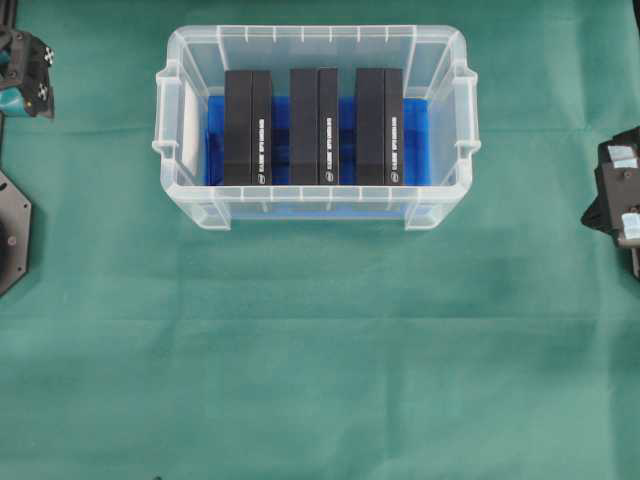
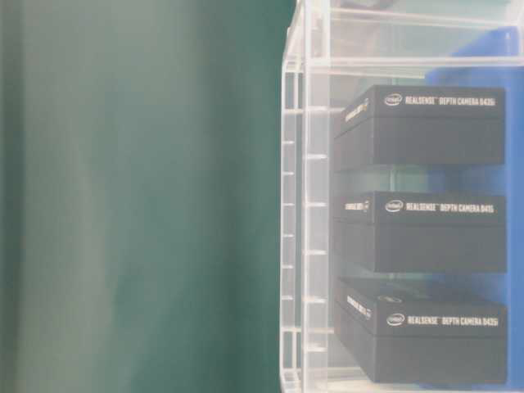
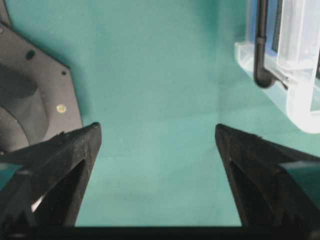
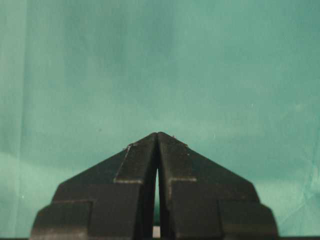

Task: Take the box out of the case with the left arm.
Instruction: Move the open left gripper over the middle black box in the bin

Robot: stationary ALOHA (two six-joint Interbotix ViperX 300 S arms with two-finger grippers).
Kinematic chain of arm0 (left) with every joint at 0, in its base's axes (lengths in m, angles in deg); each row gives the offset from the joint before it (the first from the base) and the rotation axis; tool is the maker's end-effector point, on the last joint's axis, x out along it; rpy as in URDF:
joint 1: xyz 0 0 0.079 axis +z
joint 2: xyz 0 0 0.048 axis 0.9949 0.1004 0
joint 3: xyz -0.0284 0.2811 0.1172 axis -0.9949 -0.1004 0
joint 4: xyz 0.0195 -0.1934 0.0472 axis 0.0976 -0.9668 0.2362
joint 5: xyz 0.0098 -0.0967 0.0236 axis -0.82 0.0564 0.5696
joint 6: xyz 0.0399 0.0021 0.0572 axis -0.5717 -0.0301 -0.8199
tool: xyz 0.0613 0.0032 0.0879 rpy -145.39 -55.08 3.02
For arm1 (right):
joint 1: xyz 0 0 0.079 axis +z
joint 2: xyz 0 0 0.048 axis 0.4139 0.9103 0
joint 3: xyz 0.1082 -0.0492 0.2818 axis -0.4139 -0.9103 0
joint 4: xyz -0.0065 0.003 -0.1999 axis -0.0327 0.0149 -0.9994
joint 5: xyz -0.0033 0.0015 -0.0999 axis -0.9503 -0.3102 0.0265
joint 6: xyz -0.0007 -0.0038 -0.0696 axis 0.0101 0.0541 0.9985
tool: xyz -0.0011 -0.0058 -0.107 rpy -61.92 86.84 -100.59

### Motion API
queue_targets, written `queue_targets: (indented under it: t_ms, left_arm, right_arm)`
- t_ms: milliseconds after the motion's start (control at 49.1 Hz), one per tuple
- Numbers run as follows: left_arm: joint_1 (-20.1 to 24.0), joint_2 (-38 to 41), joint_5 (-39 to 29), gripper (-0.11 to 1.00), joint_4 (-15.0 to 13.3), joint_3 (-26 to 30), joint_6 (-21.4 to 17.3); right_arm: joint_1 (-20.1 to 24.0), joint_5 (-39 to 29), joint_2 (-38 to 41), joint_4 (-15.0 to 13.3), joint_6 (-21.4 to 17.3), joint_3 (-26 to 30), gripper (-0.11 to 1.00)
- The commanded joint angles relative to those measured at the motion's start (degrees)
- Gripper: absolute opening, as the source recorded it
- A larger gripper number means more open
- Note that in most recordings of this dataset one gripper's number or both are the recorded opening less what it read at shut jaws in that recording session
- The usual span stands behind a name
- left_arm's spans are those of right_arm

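The clear plastic case stands at the back middle of the green cloth, with a blue sheet on its bottom. Three black boxes stand side by side in it: left box, middle box, right box. The table-level view shows them through the case wall, printed with white lettering. My left gripper hovers at the far left edge, well apart from the case. In the left wrist view it is open wide over bare cloth, the case corner to its upper right. My right gripper is shut with nothing in it.
A black arm base plate lies at the left edge, also seen in the left wrist view. The right arm rests at the right edge. Green cloth covers the whole table.
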Motion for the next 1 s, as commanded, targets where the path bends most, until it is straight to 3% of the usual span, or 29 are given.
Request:
queue_targets:
  t_ms: [0,631,977]
  left_arm:
    - [-0.4,-0.2,0.2,0.96,0.1,0.6,0.0]
    - [-0.5,0.0,0.2,0.96,0.2,0.7,0.7]
    - [-3.3,8.2,5.5,0.96,0.2,6.2,2.4]
  right_arm:
    - [-0.1,-0.3,0.1,0.0,-0.1,1.4,-0.01]
    - [-0.1,-0.4,0.1,0.1,-0.2,1.4,-0.01]
    - [-0.1,-0.5,0.2,0.0,-0.2,1.3,-0.01]
